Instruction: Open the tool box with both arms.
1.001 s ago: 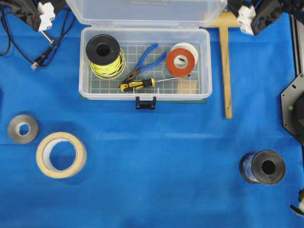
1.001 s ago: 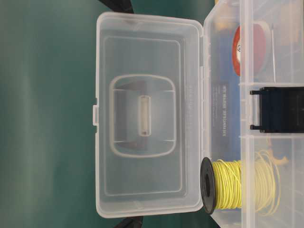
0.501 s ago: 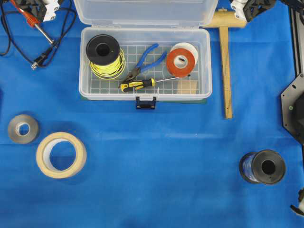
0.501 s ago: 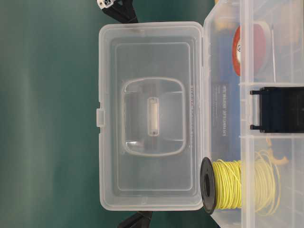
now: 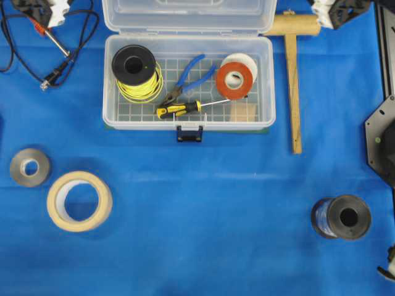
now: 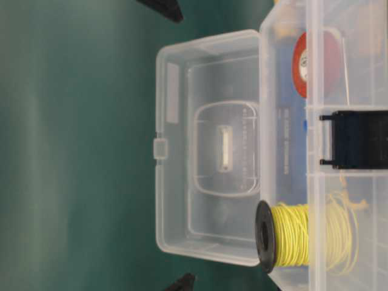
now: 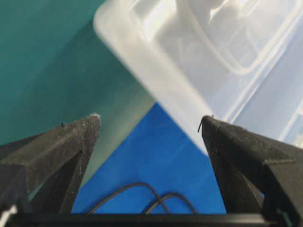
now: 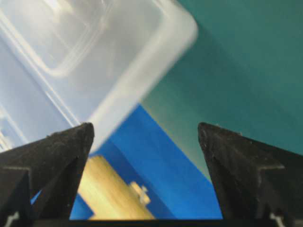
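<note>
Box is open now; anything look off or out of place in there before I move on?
Nothing stands out. The tool box sits square with its lid swung back; wire spool, pliers, screwdriver and tape rolls lie inside, nothing spilled.

Overhead view: looks straight down on blue cloth-covered table [image 5: 203, 203], wide, whole clear rectangular plastic tool box [image 5: 188, 120] in frame except part of lid. Table-level view: close, rotated sideways, facing box front. Wrist views: each looks out between own black pointed fingers [image 7: 57, 146] [image 8: 246, 161], near raised lid corner. All four share lid.
</note>
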